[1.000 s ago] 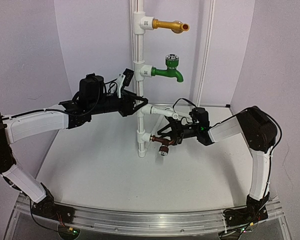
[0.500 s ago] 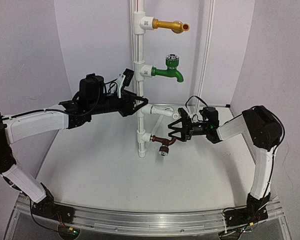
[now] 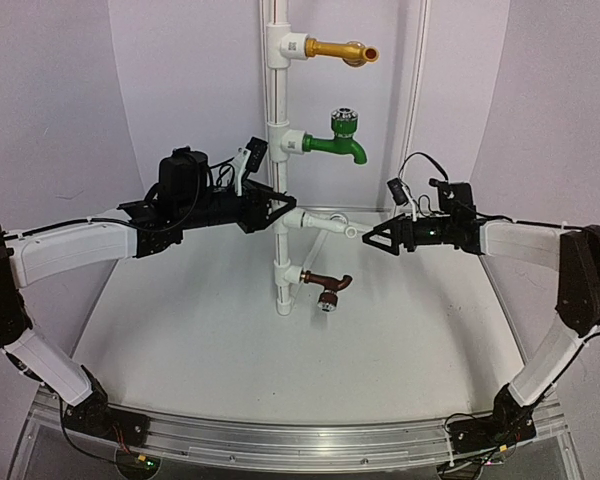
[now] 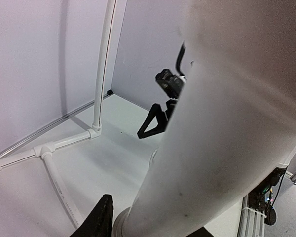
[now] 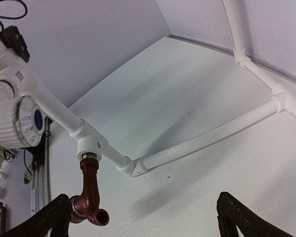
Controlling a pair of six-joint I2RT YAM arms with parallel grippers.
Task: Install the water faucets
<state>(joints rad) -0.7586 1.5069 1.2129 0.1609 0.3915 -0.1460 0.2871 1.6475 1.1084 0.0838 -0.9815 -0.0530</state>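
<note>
The small brown water faucet [image 3: 326, 284] sticks out of the lowest tee of the upright white pipe [image 3: 278, 120], spout curving up. The right wrist view shows the faucet [image 5: 89, 190] screwed into its white tee [image 5: 89, 146]. My right gripper [image 3: 370, 238] is open, apart from the faucet, to its right and higher. Its fingers [image 5: 48, 220] frame bare floor, and the right gripper [image 5: 145, 224] holds nothing. My left gripper [image 3: 276, 213] is shut on the upright pipe at mid height. That pipe [image 4: 222, 148] fills the left wrist view, where the left gripper [image 4: 153, 222] clasps it.
A long gold faucet [image 3: 338, 49] and a green faucet [image 3: 336, 144] sit higher on the pipe. A white valve [image 3: 322, 222] juts right at the left gripper's height, just left of my right fingertips. White pipes [image 5: 212, 138] run along the floor behind. Curved white walls enclose the table.
My right gripper opened off the brown faucet and drew back to the right and upward. The faucet stayed in its tee. The left arm has not moved.
</note>
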